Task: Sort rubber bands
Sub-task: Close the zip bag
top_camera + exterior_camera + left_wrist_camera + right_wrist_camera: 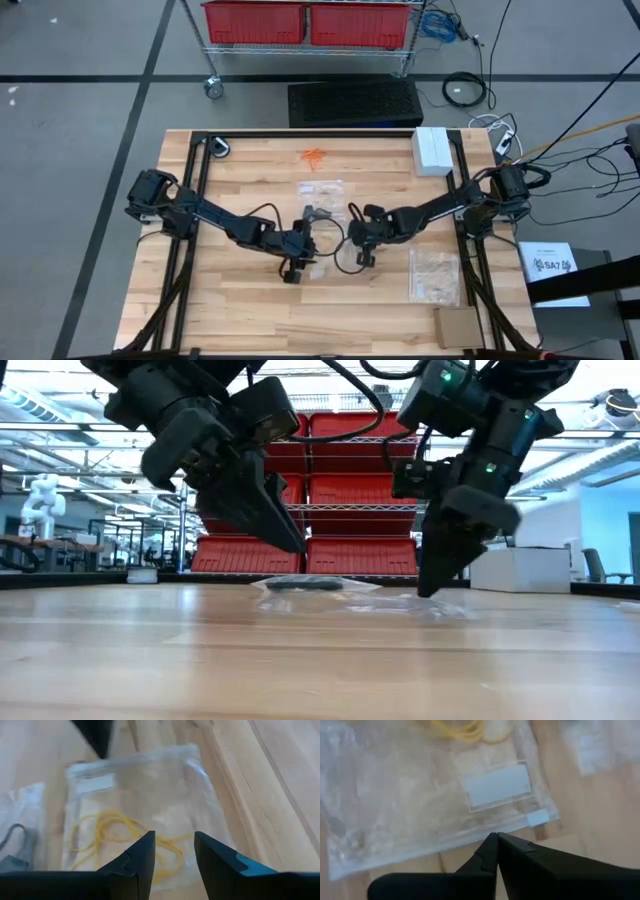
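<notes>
A clear plastic bag (150, 785) lies flat on the wooden table with pale yellow rubber bands (110, 827) inside it. My left gripper (175, 855) hovers open just above the bag, over the yellow bands, clear of the table in the low view. My right gripper (495, 840) is shut, its tip down at the bag's edge beside a white label (497, 785). A second bag with black rubber bands (17, 837) lies next to the first. Loose orange rubber bands (314, 157) lie on the table farther back. My right gripper points steeply down, and its shut fingertips (490, 847) stand at the labelled edge of the clear bag (530, 820). I cannot tell whether they touch the bag or the table. My left gripper touches nothing.
A white box (432, 150) stands at the back right. Another clear bag (435, 275) and a cardboard piece (458, 325) lie near the right front. Black frame rails (190, 200) run along both table sides. Bare wood lies at the front left.
</notes>
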Action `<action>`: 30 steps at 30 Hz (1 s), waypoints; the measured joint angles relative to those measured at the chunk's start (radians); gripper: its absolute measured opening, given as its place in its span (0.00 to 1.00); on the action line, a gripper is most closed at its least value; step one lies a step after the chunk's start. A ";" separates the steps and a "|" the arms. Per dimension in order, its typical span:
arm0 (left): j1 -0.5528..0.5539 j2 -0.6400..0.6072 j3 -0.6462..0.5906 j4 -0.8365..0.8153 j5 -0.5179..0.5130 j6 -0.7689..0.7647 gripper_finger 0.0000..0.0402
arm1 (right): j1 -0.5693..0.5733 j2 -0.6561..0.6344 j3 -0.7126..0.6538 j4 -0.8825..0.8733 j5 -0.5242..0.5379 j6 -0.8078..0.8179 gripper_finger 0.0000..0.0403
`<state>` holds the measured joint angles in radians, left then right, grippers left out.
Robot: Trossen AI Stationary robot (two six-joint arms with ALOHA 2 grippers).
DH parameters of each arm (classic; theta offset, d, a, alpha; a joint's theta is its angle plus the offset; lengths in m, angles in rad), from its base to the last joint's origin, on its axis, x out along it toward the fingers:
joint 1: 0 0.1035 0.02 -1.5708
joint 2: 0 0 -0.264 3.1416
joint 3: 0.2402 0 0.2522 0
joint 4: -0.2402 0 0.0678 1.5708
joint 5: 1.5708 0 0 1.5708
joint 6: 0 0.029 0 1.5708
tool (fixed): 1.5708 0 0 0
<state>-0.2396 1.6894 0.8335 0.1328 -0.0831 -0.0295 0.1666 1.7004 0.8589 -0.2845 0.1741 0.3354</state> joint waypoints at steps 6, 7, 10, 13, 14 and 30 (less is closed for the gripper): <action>0.044 0.000 -0.141 0.247 0.006 -0.077 0.36 | 0.034 -0.006 0.001 -0.102 0.018 0.086 0.00; 0.051 0.000 -0.165 0.284 0.025 -0.092 0.36 | 0.045 -0.008 0.000 -0.114 0.022 0.108 0.00; 0.065 0.001 -0.229 0.410 0.096 -0.131 0.36 | 0.090 -0.013 -0.032 -0.087 0.068 0.211 0.00; 0.070 0.001 -0.282 0.522 0.142 -0.157 0.36 | 0.150 -0.018 -0.087 -0.026 0.144 0.377 0.00; 0.070 0.001 -0.293 0.555 0.152 -0.163 0.36 | 0.173 -0.020 -0.107 0.004 0.177 0.437 0.00; 0.142 0.001 -0.321 0.637 0.360 -0.251 0.36 | 0.337 -0.017 -0.204 0.455 0.375 0.889 0.16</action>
<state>-0.0980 1.6905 0.5125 0.7699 0.2764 -0.2802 0.5034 1.6836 0.6552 0.1710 0.5488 1.2243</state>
